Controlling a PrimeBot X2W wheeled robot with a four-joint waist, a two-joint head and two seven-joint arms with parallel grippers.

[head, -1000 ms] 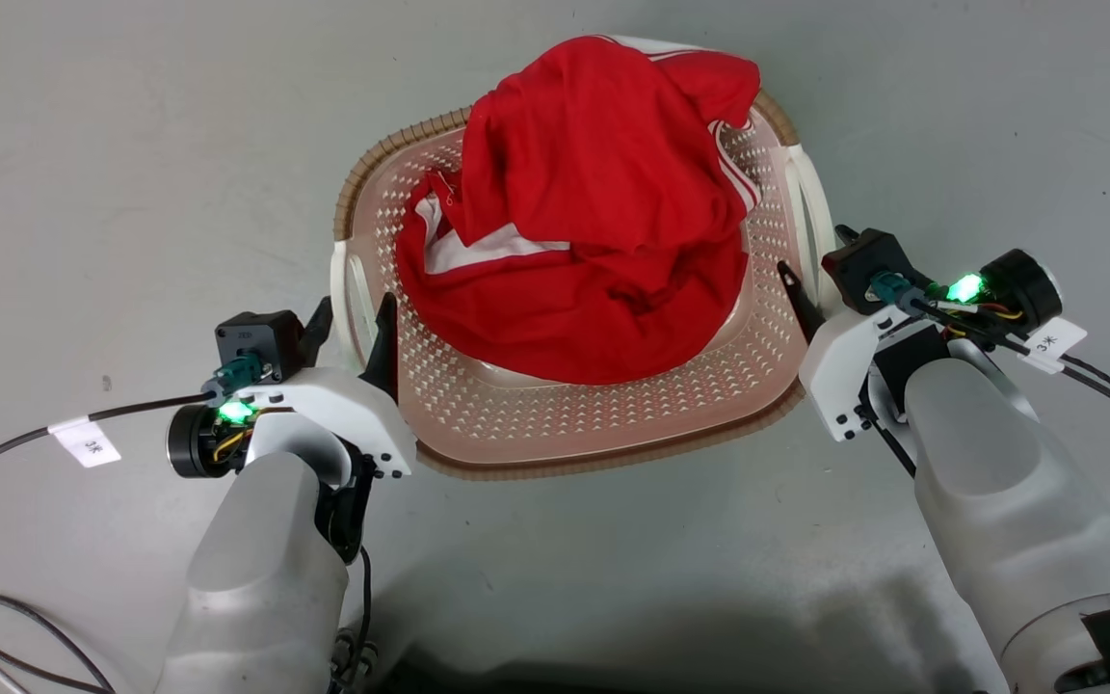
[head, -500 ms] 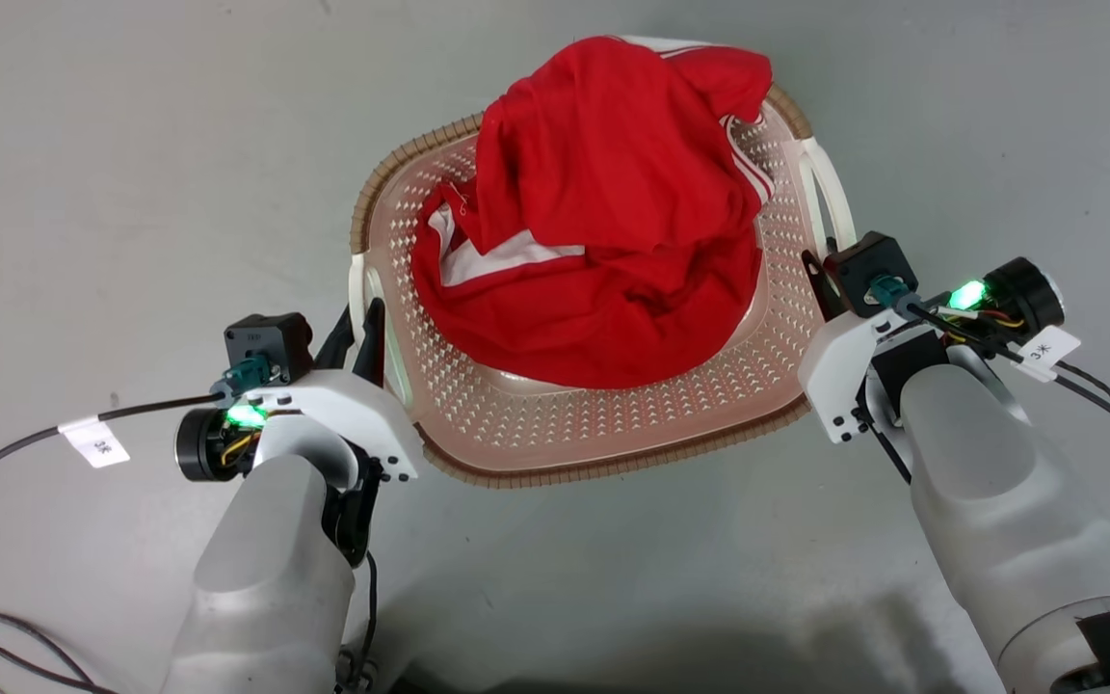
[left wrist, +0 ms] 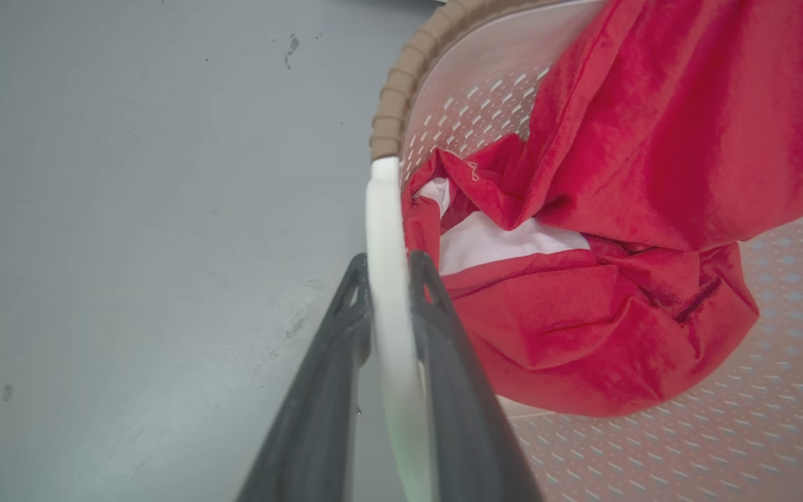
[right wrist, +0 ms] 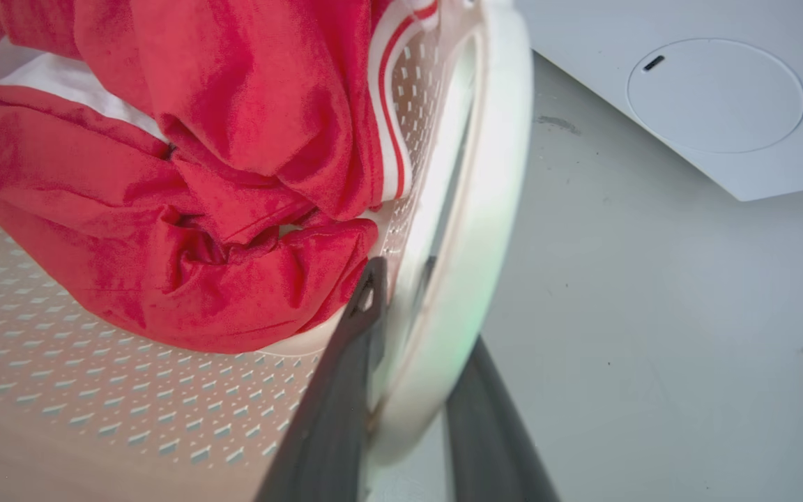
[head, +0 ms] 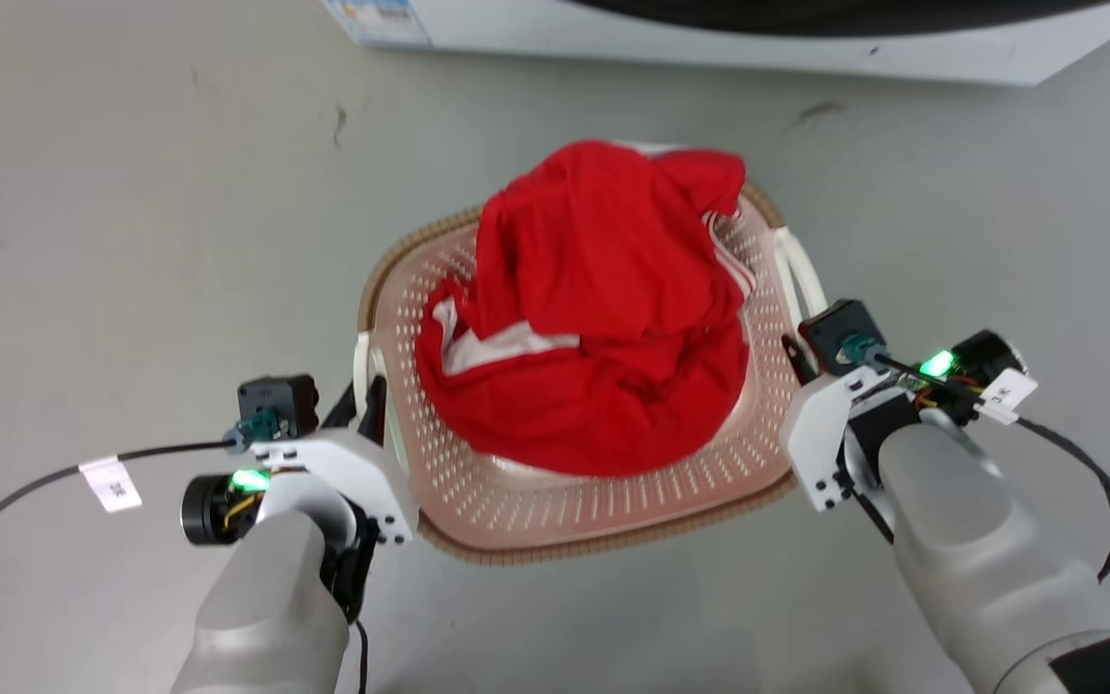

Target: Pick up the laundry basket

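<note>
Left hand point(left wrist: 387, 268): newly closed on left white handle point(left wrist: 382, 209).
Right hand point(right wrist: 419, 300): closed on right white handle point(right wrist: 499, 174).
Cream-pink perforated plastic laundry basket point(head: 565, 511): being lifted.

The laundry basket point(head: 594, 511) was between the two grippers, with a shirt point(head: 603, 318) heaped in it and reaching over its far rim. The left gripper point(head: 365, 395) straddled the handle point(head: 362, 361) on the basket's left side, and the right gripper point(head: 796, 357) straddled the opposite handle point(head: 801, 280). Behind the basket, across the floor point(head: 131, 241), stood a washer point(head: 757, 39).
</note>
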